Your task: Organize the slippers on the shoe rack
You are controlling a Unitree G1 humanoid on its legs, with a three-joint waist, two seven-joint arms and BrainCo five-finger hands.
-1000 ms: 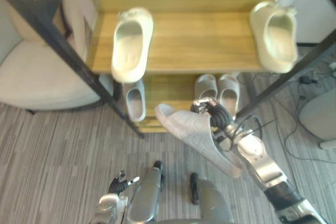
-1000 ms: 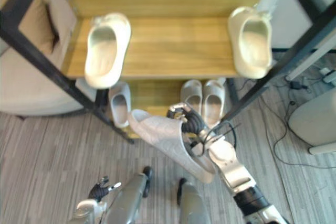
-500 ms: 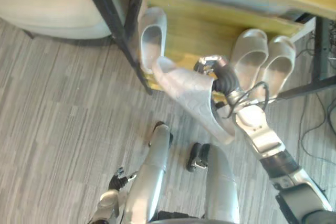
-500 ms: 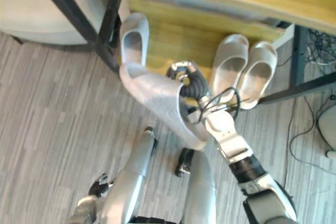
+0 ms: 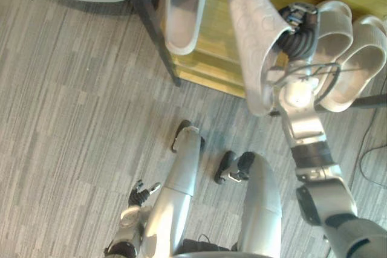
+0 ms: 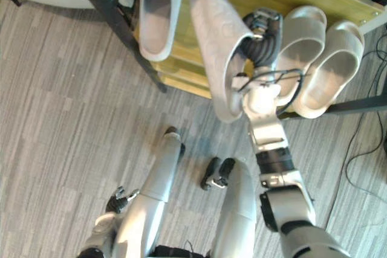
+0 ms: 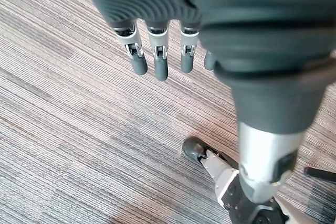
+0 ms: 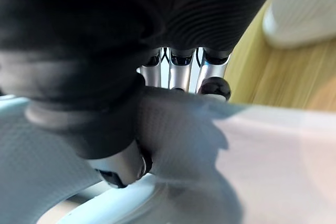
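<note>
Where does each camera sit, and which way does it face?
Left eye view: on the head, looking down at the lower shelf and carpet; right hand holding a grey slipper, left hand low.
Right eye view: same scene, slightly offset.
Left wrist view: along open fingers at carpet.
Right wrist view: along fingers curled on the slipper, shelf beyond.

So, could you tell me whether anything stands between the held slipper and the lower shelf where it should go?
Nothing visible does. The right hand holds the grey slipper over a bare strip of the lower shelf, between the single slipper on its left and the pair on its right.
</note>
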